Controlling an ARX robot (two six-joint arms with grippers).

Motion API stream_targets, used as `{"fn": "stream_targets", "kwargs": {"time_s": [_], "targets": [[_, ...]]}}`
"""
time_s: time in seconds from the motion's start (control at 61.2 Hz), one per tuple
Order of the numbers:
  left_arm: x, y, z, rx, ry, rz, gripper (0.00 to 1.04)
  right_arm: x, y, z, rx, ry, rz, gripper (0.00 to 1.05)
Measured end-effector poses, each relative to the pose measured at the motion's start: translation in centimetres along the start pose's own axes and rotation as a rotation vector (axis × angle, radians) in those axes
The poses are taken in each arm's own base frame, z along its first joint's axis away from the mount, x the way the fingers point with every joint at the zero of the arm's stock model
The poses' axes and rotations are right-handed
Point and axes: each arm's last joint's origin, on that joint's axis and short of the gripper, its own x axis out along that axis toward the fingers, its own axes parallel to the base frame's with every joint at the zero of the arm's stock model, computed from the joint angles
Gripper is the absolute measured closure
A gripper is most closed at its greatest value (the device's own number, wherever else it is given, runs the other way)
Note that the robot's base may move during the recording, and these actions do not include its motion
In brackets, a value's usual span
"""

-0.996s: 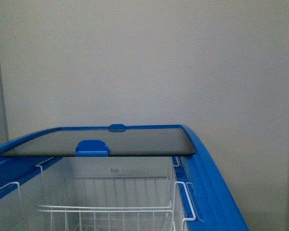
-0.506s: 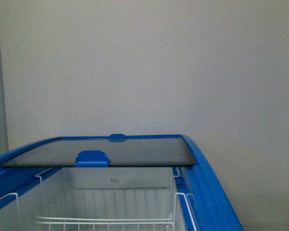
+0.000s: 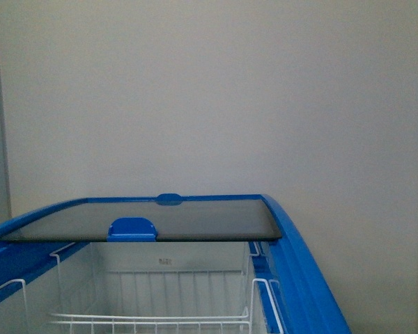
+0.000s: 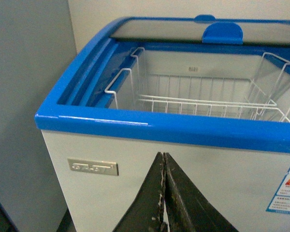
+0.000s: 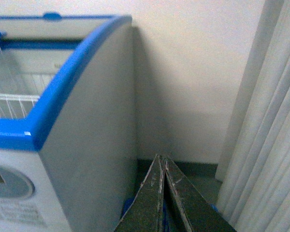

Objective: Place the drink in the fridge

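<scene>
Left wrist view shows the left gripper (image 4: 164,193) with its two dark fingers pressed together at the tips and nothing between them, hanging low in front of the white front wall of the fridge (image 4: 150,129). Just past the fingers sits a small embossed metal badge (image 4: 93,167) on that wall, and off to one side an energy-rating sticker (image 4: 286,191). Above them runs the blue rim, and beyond it the open chest with the white wire basket (image 4: 208,99) hooked over the inner edge. The basket looks bare as far as this view reaches.

The right gripper (image 5: 163,193) is likewise closed and empty, fingers meeting at the tips. It hangs beside the fridge's outer side wall, with a plain wall behind and a pale curtain (image 5: 266,125) close by.

From the front camera, neither arm is visible. The sliding glass lid (image 3: 139,220) with its blue handle (image 3: 132,228) is pushed to the far end, leaving the near part of the chest open over the basket.

The drink does not appear in any of the three views, so I cannot tell where it is: neither gripper holds it, and the visible part of the basket does not show it. Judging from that, the access step looks done, since the lid is already slid back. Whether the bottle is yet to be fetched or already lies out of sight inside cannot be settled from these views.
</scene>
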Motion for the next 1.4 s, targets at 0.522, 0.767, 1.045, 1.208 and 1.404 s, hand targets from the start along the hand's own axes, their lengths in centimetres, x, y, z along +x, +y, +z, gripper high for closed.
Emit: {"fn": "stream_targets", "kwargs": {"time_s": [0.522, 0.767, 1.045, 1.208, 1.404], "targets": [[0.0, 0.0, 0.0, 0.0, 0.0, 0.0, 0.8, -0.09, 0.0, 0.1, -0.001, -0.014, 0.001, 0.74], [0.0, 0.0, 0.0, 0.0, 0.0, 0.0, 0.38, -0.09, 0.0, 0.1, -0.001, -0.014, 0.001, 0.32], [0.0, 0.0, 0.0, 0.0, 0.0, 0.0, 0.09, -0.09, 0.0, 0.1, -0.001, -0.014, 0.001, 0.08], [0.0, 0.0, 0.0, 0.0, 0.0, 0.0, 0.08, -0.09, 0.0, 0.1, -0.001, -0.014, 0.001, 0.07], [0.0, 0.0, 0.0, 0.0, 0.0, 0.0, 0.08, -0.09, 0.0, 0.1, -0.001, -0.014, 0.001, 0.07]]}}
